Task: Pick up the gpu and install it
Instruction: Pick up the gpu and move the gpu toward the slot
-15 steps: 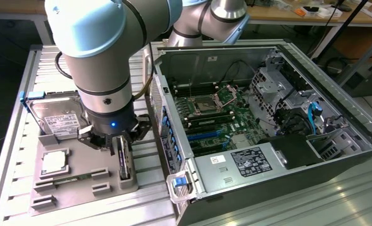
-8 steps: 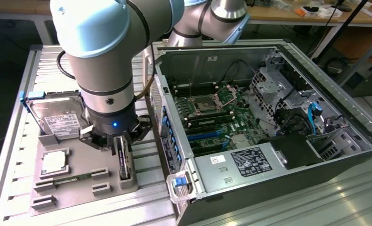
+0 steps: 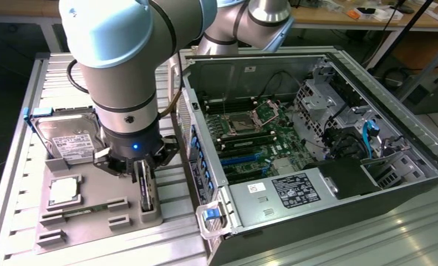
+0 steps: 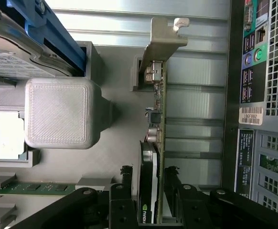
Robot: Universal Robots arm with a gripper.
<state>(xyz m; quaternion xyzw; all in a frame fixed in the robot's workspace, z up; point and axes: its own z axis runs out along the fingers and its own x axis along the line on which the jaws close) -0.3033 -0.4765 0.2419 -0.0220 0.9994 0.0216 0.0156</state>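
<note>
The gpu (image 3: 146, 191) stands on edge in a slot of the grey holder tray (image 3: 93, 224), to the exterior view's left of the open computer case (image 3: 396, 183). In the wrist view the gpu (image 4: 149, 152) shows its dark fan face, its green board and its silver bracket (image 4: 163, 40). My gripper (image 3: 142, 169) has come down over the card from above. Its black fingers (image 4: 125, 179) sit on either side of the card with a gap still left, so my gripper (image 4: 148, 174) is not yet shut on the gpu. The card still rests in its slot.
On the same tray lie a silver hard drive (image 3: 67, 138), a processor chip (image 3: 64, 190) and a green memory stick (image 3: 75, 211). The case lies open with the motherboard (image 3: 256, 138) exposed. The case's rear wall with its ports (image 4: 253, 62) is close beside the card.
</note>
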